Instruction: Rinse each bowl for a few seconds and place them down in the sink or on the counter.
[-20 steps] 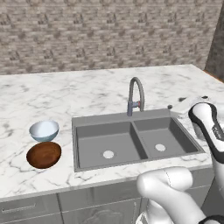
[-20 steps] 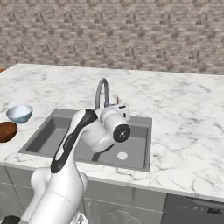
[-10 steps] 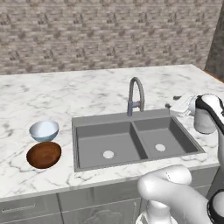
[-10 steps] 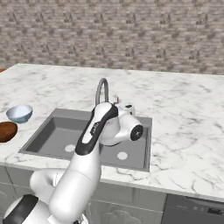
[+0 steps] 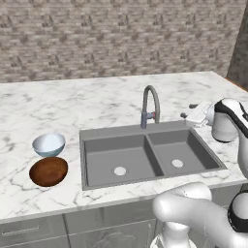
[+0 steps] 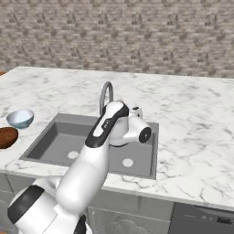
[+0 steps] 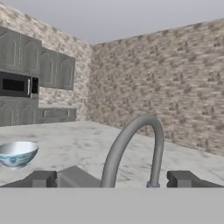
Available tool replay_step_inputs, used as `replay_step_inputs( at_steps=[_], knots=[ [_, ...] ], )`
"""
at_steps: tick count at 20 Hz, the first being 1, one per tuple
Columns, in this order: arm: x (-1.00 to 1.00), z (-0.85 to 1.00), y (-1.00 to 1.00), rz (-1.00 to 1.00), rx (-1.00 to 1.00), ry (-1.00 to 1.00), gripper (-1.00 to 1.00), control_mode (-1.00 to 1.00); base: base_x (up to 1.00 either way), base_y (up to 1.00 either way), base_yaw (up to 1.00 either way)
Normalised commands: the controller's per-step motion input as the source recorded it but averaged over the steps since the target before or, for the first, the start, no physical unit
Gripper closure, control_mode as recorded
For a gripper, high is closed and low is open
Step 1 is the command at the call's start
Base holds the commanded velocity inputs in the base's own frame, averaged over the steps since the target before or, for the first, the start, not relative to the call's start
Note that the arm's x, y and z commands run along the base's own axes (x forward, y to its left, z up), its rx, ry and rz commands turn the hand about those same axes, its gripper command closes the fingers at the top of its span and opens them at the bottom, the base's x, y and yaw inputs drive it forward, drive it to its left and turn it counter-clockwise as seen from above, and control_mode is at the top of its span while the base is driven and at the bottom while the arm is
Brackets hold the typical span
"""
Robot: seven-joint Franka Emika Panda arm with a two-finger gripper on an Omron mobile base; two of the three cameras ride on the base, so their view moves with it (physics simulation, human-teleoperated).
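— Where are the bowls?
— Pale bowl (image 5: pixel 48 144) and brown bowl (image 5: pixel 48 171) sit together on the surface (image 5: pixel 58 104), left of the sink (image 5: pixel 145 155).
— The gripper (image 5: pixel 190 111)?
— Released, holding nothing, over the sink's right side near the tap (image 5: pixel 150 104).

Light is even and fairly bright across all three views, with no single visible source. The marble counter (image 5: pixel 97 104) reads pale with no glare, and the brick wall (image 5: pixel 121 38) at the top of both base views is evenly lit. Shading is soft: the sink (image 5: pixel 145 157) basins are darker grey on their inner walls, and the two bowls at left cast only faint shadows. The pale bowl (image 5: pixel 48 144) carries a mild sheen. Rendering is sharp but low in detail, slightly soft at edges, without lens distortion. In the hand view the tap (image 7: pixel 133 148) looks smooth and a little blurred
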Motion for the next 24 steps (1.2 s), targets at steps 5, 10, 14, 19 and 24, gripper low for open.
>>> replay_step_inputs(
  at_steps=[5, 10, 14, 19, 24],
  knots=[
    [0.32, -0.10, 0.07, 0.00, 0.00, 0.00, -1.00, -1.00, 0.00, 0.00, 0.00],
    [0.30, -0.11, 0.09, 0.00, 0.00, 0.00, -1.00, -1.00, 0.00, 0.00, 0.00],
    [0.31, -0.19, 0.01, 0.03, 0.01, 0.00, -1.00, -1.00, 0.00, 0.00, 0.00],
    [0.32, -0.19, 0.00, 0.06, 0.03, 0.00, -1.00, -1.00, 0.00, 0.00, 0.00],
    [0.32, -0.11, 0.00, 0.06, 0.03, 0.00, -1.00, -1.00, 0.00, 0.00, 0.00]
  ],
)
